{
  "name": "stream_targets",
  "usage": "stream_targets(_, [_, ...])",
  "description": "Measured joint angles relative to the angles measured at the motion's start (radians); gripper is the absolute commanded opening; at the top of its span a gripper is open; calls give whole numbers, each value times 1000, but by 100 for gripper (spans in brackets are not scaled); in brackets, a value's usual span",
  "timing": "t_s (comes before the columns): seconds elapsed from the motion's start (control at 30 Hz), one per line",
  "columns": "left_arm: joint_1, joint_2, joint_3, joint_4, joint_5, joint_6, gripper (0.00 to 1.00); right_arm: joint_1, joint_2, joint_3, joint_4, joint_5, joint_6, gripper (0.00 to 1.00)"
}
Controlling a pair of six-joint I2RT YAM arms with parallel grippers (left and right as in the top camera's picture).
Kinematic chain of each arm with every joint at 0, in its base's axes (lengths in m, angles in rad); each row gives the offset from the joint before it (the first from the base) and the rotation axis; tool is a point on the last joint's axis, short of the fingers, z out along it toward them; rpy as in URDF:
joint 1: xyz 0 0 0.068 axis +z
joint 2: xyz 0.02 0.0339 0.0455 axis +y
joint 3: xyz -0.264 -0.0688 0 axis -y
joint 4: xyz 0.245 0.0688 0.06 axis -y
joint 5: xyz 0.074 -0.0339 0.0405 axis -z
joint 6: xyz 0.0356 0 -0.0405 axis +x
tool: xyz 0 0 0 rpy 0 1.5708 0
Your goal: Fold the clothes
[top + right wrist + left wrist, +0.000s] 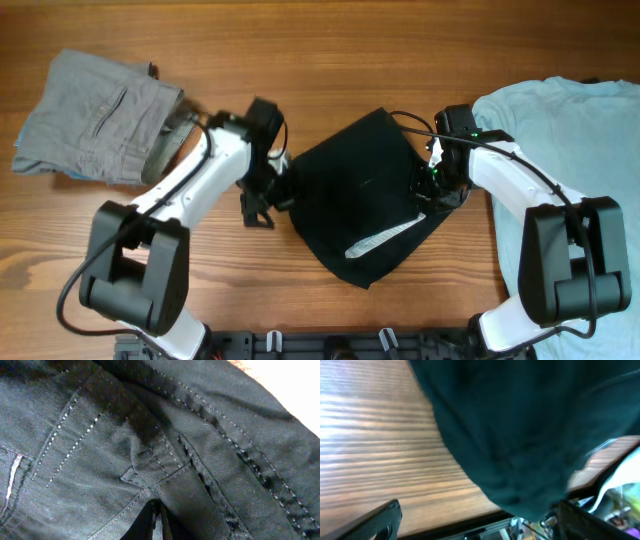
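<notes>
The black shorts (350,195) lie folded in the middle of the table, with a pale strip of lining (385,238) showing near the front edge. My left gripper (262,203) is at the shorts' left edge. In the left wrist view its fingers (485,525) are spread wide and hold nothing, with the dark fabric (520,435) just ahead of them. My right gripper (432,185) is at the shorts' right edge. In the right wrist view its fingers (157,521) are pinched together on the black stitched cloth (100,450).
Grey shorts (100,120) lie folded at the far left. A large light blue T-shirt (570,130) lies spread at the far right, under my right arm. The table's front edge and the arm mounts (330,345) are close below the black shorts.
</notes>
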Motion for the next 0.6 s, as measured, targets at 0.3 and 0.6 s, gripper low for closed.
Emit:
stream_targets(0.3, [-18,-4,-251,412,170,-293,87,0,0,0,2,0,-5,9])
stream_targets(0.6, [-116,16,-254,673,41,-508,28,0,0,0,1,0,-14,9])
